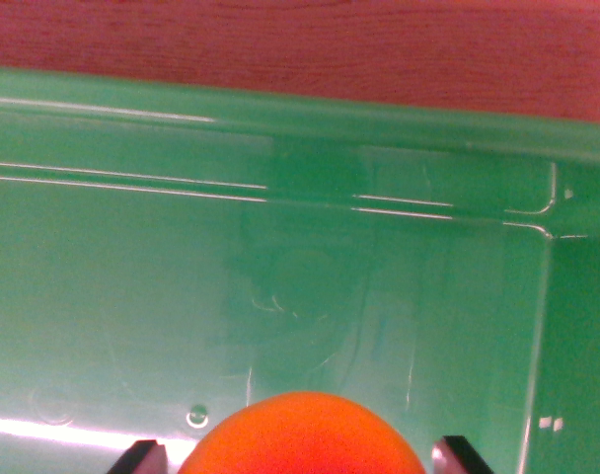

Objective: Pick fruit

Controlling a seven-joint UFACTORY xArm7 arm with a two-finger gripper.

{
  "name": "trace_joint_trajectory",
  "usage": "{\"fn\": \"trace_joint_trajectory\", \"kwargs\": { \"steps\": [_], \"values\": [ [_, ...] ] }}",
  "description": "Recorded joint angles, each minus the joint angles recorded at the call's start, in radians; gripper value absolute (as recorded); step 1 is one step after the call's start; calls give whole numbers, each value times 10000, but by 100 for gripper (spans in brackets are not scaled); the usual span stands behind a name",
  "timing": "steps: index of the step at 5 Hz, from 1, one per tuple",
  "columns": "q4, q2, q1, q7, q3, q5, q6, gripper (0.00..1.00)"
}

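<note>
An orange fruit (302, 434) fills the bottom middle of the wrist view, cut off by the lower edge. My gripper (300, 458) straddles it. One dark fingertip (142, 458) shows at the fruit's left and the other at its right, both close against its sides. The gripper looks shut on the orange. The contact itself lies below the picture's edge. Under and beyond the fruit lies the floor of a green plastic bin (280, 128).
The bin's far wall runs across the upper part of the view, and its right wall (576, 326) rises at the wrist view's right. Beyond the far rim is a reddish-brown wooden surface (300, 39). No other fruit shows in the bin.
</note>
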Motion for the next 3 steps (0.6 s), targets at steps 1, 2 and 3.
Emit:
{"fn": "trace_joint_trajectory", "kwargs": {
  "steps": [1, 2, 3],
  "values": [
    [310, -146, 5, -1, -1, -8, 456, 100],
    [310, -146, 5, -1, -1, -8, 456, 100],
    [631, -299, 10, -2, -3, -16, 929, 100]
  ]
}}
